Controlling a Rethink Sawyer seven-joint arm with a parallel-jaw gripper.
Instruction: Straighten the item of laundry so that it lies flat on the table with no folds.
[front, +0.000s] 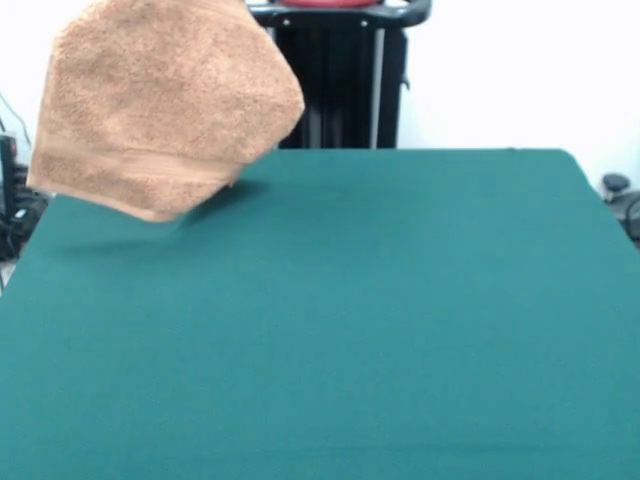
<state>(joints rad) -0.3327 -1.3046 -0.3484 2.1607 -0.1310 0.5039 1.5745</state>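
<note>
And here the towel is seen up in the air at the upper left of the front view, lifted clear of the worktop and hanging over its far left corner. The orange-tan terry cloth is bunched into a rough many-sided shape, with its top cut off by the upper edge of the picture. A woven border band is carried across the lower part of the cloth, slanting down toward the right, and the lowest point of the towel is held just above the green surface. A soft dark shadow is cast on the felt beneath and to the right of that lowest point.

The jaws themselves are not shown: whatever holds the cloth lies above the frame, but they are clenched on the towel, which hangs from them.

The dark green worktop is spread wide across the whole lower part of the view, smooth and flat, with its far edge and rounded far right corner plainly seen. Behind that far edge, a black upright pedestal is set against a white wall, with a strip of red glimpsed at its very top.
</note>
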